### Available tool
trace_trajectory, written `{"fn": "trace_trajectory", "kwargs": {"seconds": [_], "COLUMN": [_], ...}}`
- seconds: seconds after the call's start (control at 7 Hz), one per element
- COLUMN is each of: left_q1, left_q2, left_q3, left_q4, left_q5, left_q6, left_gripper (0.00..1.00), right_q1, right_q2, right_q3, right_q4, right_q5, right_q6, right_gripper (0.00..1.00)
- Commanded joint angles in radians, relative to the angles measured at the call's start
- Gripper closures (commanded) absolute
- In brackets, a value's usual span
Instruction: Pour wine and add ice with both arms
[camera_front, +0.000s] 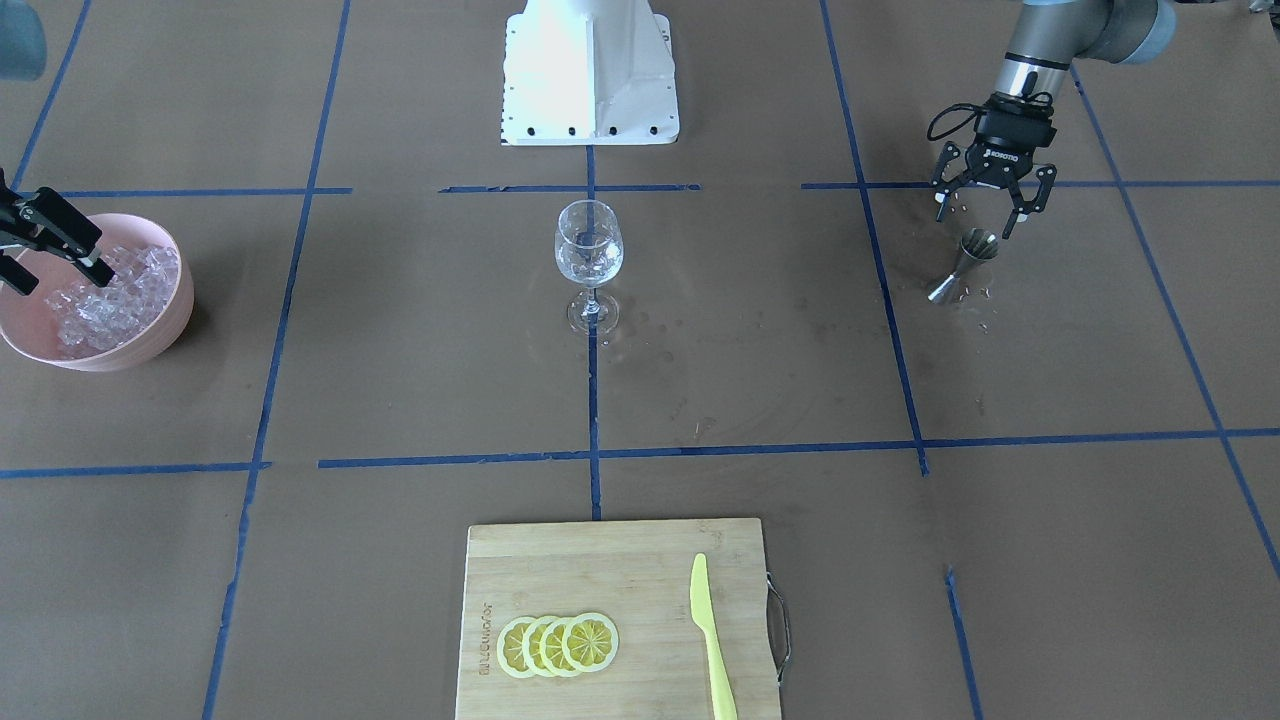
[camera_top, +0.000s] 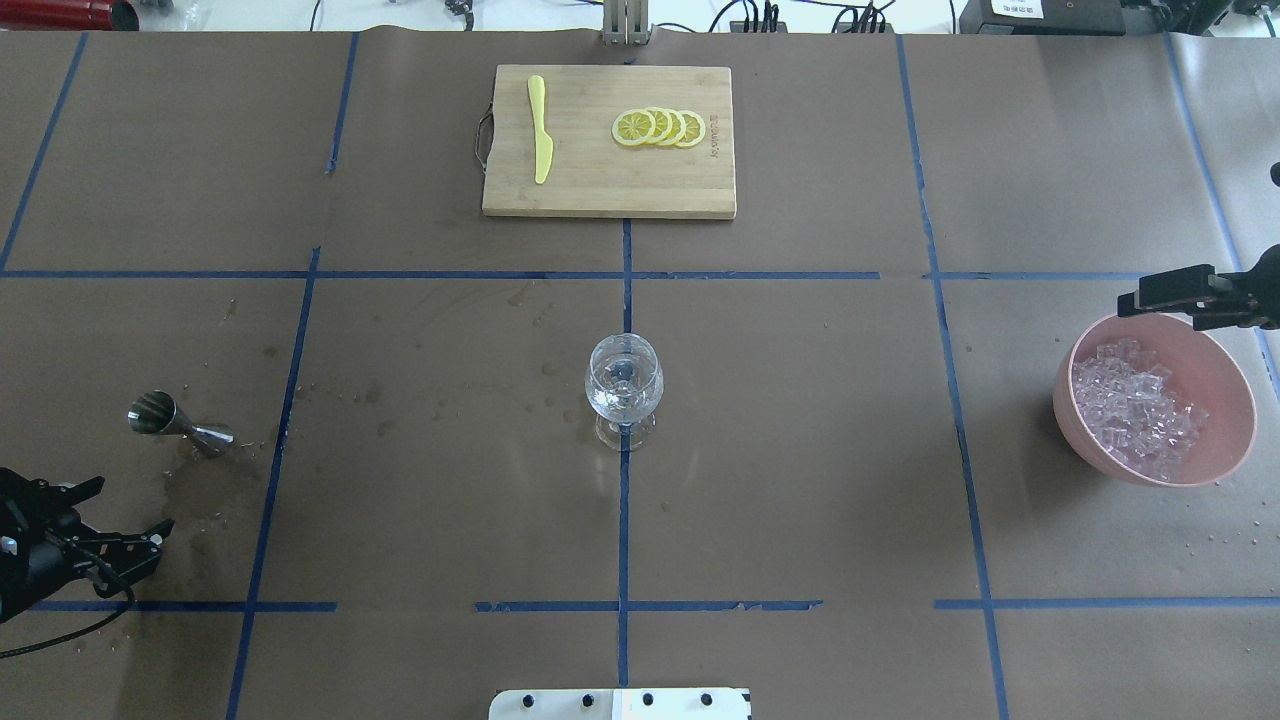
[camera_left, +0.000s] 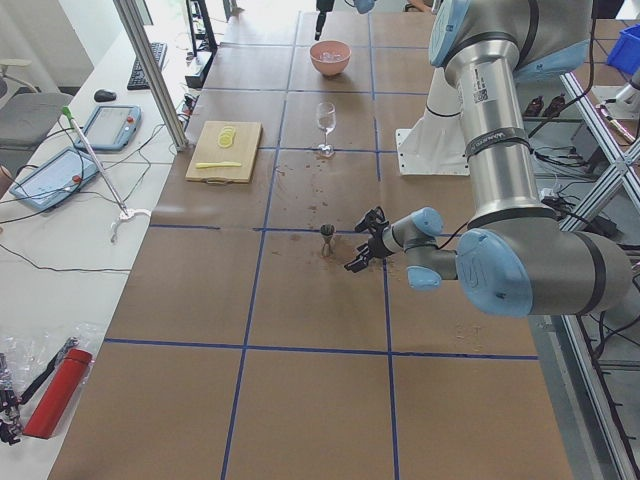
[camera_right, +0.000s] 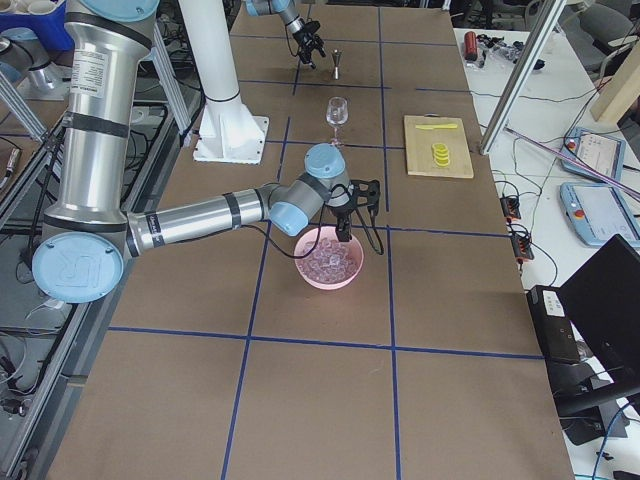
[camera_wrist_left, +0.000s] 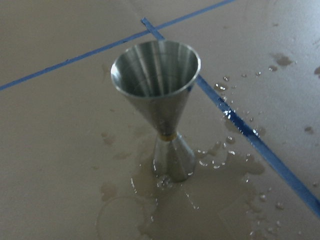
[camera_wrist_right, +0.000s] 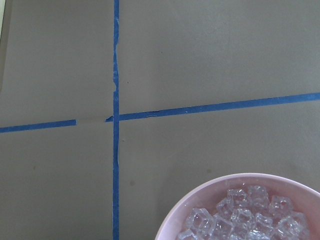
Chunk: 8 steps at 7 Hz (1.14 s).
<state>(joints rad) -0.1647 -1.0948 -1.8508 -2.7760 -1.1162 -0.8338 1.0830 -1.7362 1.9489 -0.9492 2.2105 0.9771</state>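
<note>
A steel jigger (camera_front: 965, 262) stands upright in a puddle of wine (camera_wrist_left: 175, 200), seen close in the left wrist view (camera_wrist_left: 160, 100). My left gripper (camera_front: 985, 208) is open and empty, just behind and above the jigger, not touching it; it also shows in the overhead view (camera_top: 120, 512). A clear wine glass (camera_front: 589, 260) stands at the table's middle, with wet drops around its foot. The ice (camera_front: 110, 295) is heaped in a pink bowl (camera_top: 1150, 470). My right gripper (camera_front: 60, 278) is open and empty, over the bowl's outer rim.
A wooden cutting board (camera_top: 600, 185) with lemon slices (camera_top: 660, 127) and a yellow knife (camera_top: 540, 130) lies on the far side. The white pedestal base (camera_front: 590, 70) stands behind the glass. Dark wet spots (camera_top: 380, 400) dot the paper between jigger and glass.
</note>
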Motion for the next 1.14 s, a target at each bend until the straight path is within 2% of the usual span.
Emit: {"fn": "trace_trajectory", "kwargs": {"seconds": [0.0,0.14,0.29,0.43,0.57,0.71,1.0], "left_q1": [-0.105,-0.169,-0.258,-0.379,-0.513,-0.615,-0.741], "left_q2": [0.045,0.068,0.070,0.069,0.056,0.011,-0.055], "left_q3": [-0.027,-0.031,-0.025,-0.019,-0.002,0.042,0.076], "left_q4": [0.007,-0.010,-0.014,-0.014,-0.014,-0.004,0.024], "left_q5": [-0.112,-0.120,-0.169,-0.279,-0.467,-0.608,-0.811], "left_q6": [0.068,0.159,0.203,0.269,0.389,0.401,0.394], "left_gripper": [0.06,0.06,0.06,0.06,0.05,0.05,0.01], "right_q1": [0.000,0.000,0.000,0.000,0.002,0.002,-0.003], "right_q2": [0.000,0.000,0.000,-0.005,-0.026,-0.052,-0.054], "right_q3": [-0.001,-0.001,-0.002,-0.004,-0.007,-0.008,-0.074], "right_q4": [0.000,0.000,0.000,0.000,0.001,0.001,-0.002], "right_q5": [0.000,0.000,0.000,-0.005,-0.011,-0.014,-0.017], "right_q6": [0.000,0.000,0.000,0.000,-0.009,-0.015,-0.014], "right_gripper": [0.00,0.00,0.00,0.00,0.00,0.00,0.00]}}
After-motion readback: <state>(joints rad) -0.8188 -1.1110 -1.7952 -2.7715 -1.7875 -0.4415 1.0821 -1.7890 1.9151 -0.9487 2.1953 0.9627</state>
